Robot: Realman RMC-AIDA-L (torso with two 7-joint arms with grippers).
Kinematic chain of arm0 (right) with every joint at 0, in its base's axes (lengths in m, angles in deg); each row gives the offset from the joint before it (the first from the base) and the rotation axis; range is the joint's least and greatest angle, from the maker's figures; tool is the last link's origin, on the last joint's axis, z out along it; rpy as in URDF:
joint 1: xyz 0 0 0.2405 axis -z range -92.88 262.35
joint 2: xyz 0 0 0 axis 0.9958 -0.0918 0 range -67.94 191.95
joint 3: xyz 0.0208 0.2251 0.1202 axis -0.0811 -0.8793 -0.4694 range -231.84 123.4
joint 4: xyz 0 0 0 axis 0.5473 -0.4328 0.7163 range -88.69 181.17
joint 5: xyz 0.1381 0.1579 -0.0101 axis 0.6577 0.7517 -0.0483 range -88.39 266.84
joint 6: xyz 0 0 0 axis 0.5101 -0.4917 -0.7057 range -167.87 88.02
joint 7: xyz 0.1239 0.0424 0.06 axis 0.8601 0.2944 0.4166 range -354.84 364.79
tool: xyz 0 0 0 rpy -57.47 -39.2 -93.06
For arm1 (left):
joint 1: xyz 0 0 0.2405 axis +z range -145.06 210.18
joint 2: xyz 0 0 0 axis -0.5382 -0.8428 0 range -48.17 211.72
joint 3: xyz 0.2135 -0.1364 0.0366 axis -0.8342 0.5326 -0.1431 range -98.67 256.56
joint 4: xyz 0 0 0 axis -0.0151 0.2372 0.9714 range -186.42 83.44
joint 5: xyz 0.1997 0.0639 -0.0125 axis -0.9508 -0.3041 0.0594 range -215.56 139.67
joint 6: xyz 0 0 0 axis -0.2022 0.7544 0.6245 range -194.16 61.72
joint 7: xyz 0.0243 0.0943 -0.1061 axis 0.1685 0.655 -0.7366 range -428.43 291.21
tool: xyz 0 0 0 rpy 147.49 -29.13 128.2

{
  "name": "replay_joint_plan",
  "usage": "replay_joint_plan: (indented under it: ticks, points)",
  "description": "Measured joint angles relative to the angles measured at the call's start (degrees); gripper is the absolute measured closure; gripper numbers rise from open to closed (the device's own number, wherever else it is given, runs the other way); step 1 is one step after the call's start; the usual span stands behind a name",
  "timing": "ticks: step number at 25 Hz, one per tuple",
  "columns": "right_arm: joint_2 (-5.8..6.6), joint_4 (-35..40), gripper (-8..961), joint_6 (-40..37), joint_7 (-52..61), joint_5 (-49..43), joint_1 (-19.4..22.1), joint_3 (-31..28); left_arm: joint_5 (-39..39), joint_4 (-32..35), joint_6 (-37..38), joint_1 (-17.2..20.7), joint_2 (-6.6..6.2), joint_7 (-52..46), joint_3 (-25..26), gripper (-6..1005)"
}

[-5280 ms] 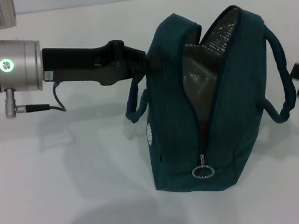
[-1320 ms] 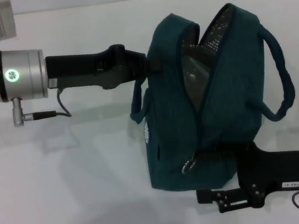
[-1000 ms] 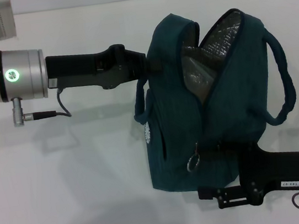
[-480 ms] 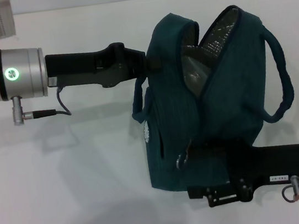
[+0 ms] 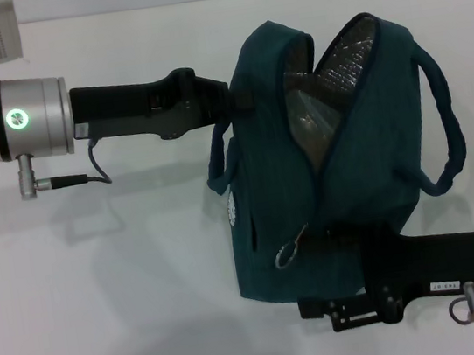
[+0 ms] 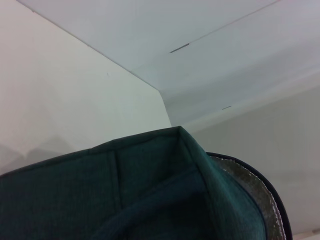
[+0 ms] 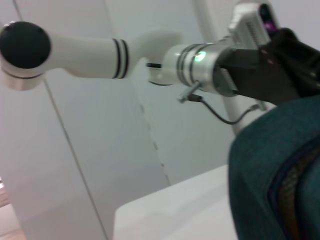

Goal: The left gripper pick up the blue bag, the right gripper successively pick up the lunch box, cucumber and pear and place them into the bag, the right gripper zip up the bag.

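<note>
Bag (image 5: 342, 171) on table (image 5: 103, 293); left gripper (image 5: 240, 102) clamped on its rim; right gripper (image 5: 317, 244) at zip pull (image 5: 288, 251), grip indiscernible; risk: pull slips, zip stalls open.

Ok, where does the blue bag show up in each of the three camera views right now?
Head view: the blue bag stands right of centre on the white table, with the left pincer at its upper side and the right pincer low by the zipper ring.
Left wrist view: the bag's top edge fills the lower part.
Right wrist view: its fabric fills the lower right.
Shared landmark: the bag's silver lining.
</note>
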Motion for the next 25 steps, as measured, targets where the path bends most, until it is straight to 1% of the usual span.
replay_joint_plan:
  ticks: [5, 11, 14, 25]
  points:
    - [0.00, 0.04, 224, 1.73, 0.62, 0.09, -0.07, -0.54, 0.02, 0.00, 0.00, -0.19, -0.07, 0.01, 0.00, 946]
    - [0.01, 0.32, 230, -1.50, -0.45, -1.26, -1.03, 0.20, 0.05, 0.00, 0.00, -0.27, -0.15, 0.02, 0.00, 946]
    - [0.00, 0.77, 233, -2.07, -0.73, -2.22, -0.39, -0.12, 0.08, 0.00, -0.05, -0.15, -0.18, 0.02, 0.06, 946]
    - [0.01, 1.25, 245, -0.37, -0.35, -1.92, 1.31, -1.25, 0.09, 0.00, -0.09, -0.09, -0.17, 0.02, 0.08, 946]
